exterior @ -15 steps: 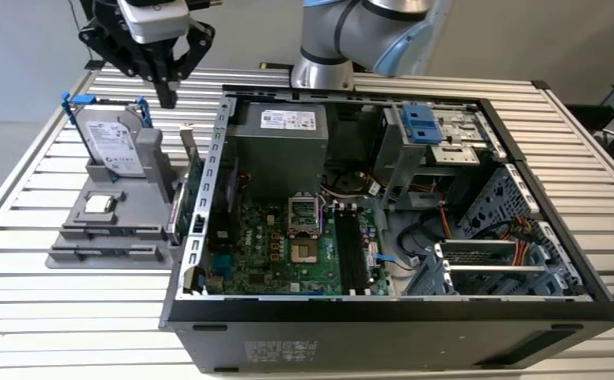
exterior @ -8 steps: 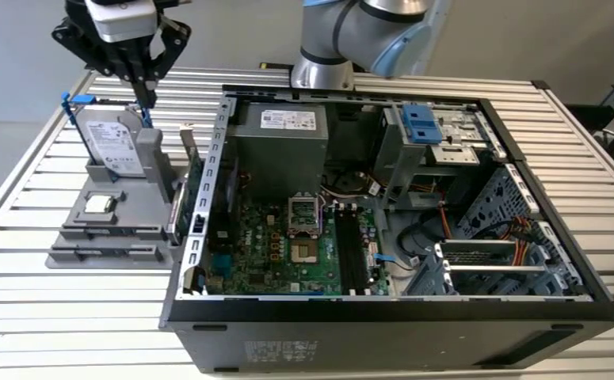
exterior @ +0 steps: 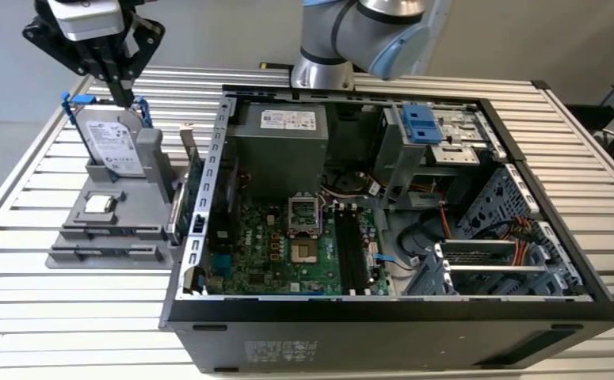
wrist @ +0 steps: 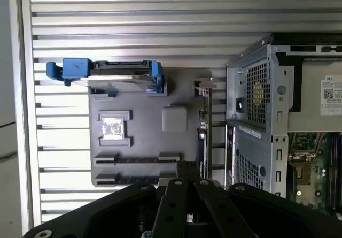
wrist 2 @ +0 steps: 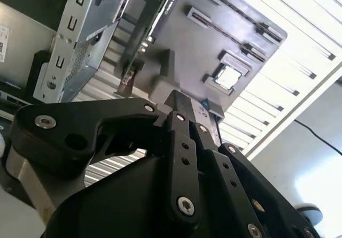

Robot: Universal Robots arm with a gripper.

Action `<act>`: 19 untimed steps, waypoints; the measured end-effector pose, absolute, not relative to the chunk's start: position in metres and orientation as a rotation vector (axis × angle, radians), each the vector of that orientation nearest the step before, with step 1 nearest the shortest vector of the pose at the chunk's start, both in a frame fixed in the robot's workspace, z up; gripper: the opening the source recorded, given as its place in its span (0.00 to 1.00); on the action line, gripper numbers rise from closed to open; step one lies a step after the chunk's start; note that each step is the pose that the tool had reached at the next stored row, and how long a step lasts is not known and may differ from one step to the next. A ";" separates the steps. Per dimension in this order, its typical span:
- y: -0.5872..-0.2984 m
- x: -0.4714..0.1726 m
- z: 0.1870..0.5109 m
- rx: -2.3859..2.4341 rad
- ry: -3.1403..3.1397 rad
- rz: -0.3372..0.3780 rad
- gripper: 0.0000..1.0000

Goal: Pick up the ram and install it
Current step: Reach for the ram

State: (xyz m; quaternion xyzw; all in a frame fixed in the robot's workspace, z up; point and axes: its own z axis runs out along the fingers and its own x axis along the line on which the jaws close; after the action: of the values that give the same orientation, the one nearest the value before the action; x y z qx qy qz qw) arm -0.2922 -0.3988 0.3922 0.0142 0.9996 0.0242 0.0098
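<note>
Near ram point(exterior: 183, 210), white-labelled hard drive point(exterior: 111, 142)

— What do I have on the surface point(exterior: 560, 134)?

— I see the open computer case point(exterior: 391, 332) in the middle, with the holder point(exterior: 106, 257) just beside it on the exterior view's left.

— And on the holder?

— The hard drive point(exterior: 111, 142) stands at its far end. The processor point(exterior: 100, 203) lies in front of that. An expansion card stands on edge along the side next to the case. My gripper point(exterior: 127, 99) hangs over the hard drive.

Robotics lab, slatted metal bench point(exterior: 74, 317), opened computer tower point(exterior: 391, 336) (robot arm point(exterior: 360, 32) overhead)
</note>
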 end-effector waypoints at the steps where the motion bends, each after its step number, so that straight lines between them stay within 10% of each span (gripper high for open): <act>1: -0.399 -0.295 0.392 0.043 3.121 0.076 0.00; 19: -0.399 -0.338 0.392 -0.036 3.122 0.076 0.00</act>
State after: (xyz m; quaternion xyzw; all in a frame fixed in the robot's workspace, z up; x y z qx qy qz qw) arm -0.3381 -0.3988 0.3919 -0.0114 0.9996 0.0245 0.0092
